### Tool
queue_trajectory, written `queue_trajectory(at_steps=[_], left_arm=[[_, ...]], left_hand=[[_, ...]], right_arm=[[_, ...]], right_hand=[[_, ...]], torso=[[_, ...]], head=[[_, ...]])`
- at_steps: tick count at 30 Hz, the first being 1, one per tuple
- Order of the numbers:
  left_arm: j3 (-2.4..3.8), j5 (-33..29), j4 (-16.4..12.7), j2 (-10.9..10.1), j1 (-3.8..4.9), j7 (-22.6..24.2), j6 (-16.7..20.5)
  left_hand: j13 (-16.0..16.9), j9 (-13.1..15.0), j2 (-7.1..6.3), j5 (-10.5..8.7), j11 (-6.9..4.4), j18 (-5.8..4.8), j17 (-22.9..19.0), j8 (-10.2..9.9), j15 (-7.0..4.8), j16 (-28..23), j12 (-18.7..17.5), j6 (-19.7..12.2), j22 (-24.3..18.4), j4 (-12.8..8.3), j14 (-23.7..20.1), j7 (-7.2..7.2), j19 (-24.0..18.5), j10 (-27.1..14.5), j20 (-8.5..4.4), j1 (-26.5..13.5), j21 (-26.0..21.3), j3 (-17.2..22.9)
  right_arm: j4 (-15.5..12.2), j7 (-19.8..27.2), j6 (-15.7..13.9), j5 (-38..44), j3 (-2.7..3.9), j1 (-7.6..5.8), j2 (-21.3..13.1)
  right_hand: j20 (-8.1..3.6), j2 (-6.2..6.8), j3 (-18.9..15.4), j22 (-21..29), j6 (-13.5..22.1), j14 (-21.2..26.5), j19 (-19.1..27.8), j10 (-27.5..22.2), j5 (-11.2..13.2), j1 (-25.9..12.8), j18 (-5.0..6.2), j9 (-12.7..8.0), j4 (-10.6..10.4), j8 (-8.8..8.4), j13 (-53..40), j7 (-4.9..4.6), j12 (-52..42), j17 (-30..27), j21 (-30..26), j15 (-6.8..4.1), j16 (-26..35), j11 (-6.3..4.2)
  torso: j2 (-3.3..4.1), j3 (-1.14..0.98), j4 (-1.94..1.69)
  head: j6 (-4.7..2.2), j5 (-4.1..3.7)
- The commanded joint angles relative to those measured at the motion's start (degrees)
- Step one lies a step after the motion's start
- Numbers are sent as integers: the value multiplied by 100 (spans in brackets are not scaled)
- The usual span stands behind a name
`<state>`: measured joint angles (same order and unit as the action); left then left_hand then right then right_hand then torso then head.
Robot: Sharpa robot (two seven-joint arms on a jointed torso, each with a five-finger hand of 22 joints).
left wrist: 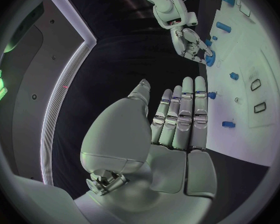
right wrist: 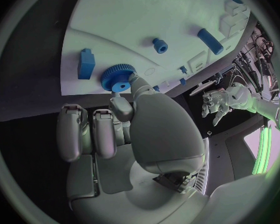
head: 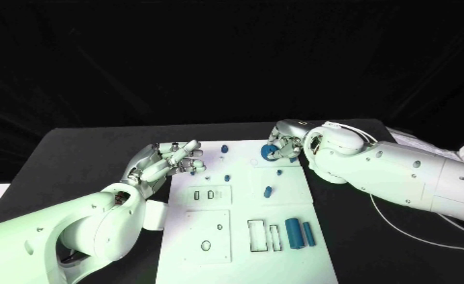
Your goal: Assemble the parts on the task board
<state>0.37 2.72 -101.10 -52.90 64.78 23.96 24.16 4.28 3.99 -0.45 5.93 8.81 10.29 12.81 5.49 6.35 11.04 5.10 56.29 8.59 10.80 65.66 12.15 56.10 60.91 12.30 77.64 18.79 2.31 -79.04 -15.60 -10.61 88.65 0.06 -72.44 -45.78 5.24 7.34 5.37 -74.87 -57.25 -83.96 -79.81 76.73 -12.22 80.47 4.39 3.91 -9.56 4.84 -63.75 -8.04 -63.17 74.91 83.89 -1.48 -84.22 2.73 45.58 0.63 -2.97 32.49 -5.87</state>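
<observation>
The right hand (head: 281, 146) rests at the far edge of the white task board (head: 218, 230) on the black table (head: 78, 157), its fingertips (right wrist: 135, 82) pinching a blue toothed gear (right wrist: 118, 77) that sits on the board. Just beside the gear stands a small blue block (right wrist: 86, 63), and farther from the hand lie a short blue peg (right wrist: 160, 45) and a blue cylinder (right wrist: 210, 41). The left hand (head: 166, 161) hovers at the board's opposite edge, fingers straight and lying side by side, holding nothing. Two larger blue cylinders (head: 300, 232) lie on the board's near part, well apart from both hands.
</observation>
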Motion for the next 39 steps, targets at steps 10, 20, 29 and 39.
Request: queue_trajectory(at_steps=[10, 20, 29, 39], left_arm=[[4, 28, -4, 11, 5, 20, -106], [4, 28, -3, 9, 5, 6, -105], [4, 28, -14, 1, 5, -7, -102], [4, 28, -22, -8, 5, -12, -100]], left_hand=[[1, -6, 23, -31, 44, 10, 12, -43, -8, -41, -28, 8, -3, -52, -47, 16, 22, 8, 12, 61, 3, -5], [1, -6, 23, -31, 44, 10, 12, -43, -8, -41, -28, 8, -3, -52, -47, 16, 22, 8, 12, 61, 3, -5], [1, -7, 25, -31, 44, 10, 15, -46, -8, -44, -32, 7, -3, -59, -48, 16, 21, 7, 13, 66, 3, -4], [0, -7, 32, -29, 43, 10, 19, -50, -8, -47, -37, 6, -4, -68, -48, 14, 20, 4, 13, 74, 2, 0]], right_arm=[[-24, -25, 3, 105, -6, 19, -41], [-12, -42, 119, 101, -6, 20, -53], [-59, -91, 34, 187, -6, 23, -39], [-276, -125, -406, 139, -5, 28, -21]], right_hand=[[-6, 96, -52, -8, 45, -392, -31, -43, -44, -22, -112, -1, -40, -38, -3, 3, 29, 380, 25, 31, -39, 21], [-9, 10, 73, -24, -7, -390, -35, -50, -160, 172, -114, 13, 31, -6, -21, 16, 38, 384, 31, 18, -40, 2], [-48, -270, 810, -92, -348, -401, -66, -31, 284, 550, -126, 39, 258, 146, -95, 67, 34, 463, 60, -24, -77, -45], [-71, -168, 1104, -134, -482, -402, -88, 48, 318, 182, -134, 32, 161, 133, -182, 104, -22, 471, 78, -49, -77, -79]], torso=[[0, 0, -3], [1, 0, -5], [2, 2, 3], [-6, 9, -17]], head=[[19, -9], [22, -7], [31, -15], [28, -20]])
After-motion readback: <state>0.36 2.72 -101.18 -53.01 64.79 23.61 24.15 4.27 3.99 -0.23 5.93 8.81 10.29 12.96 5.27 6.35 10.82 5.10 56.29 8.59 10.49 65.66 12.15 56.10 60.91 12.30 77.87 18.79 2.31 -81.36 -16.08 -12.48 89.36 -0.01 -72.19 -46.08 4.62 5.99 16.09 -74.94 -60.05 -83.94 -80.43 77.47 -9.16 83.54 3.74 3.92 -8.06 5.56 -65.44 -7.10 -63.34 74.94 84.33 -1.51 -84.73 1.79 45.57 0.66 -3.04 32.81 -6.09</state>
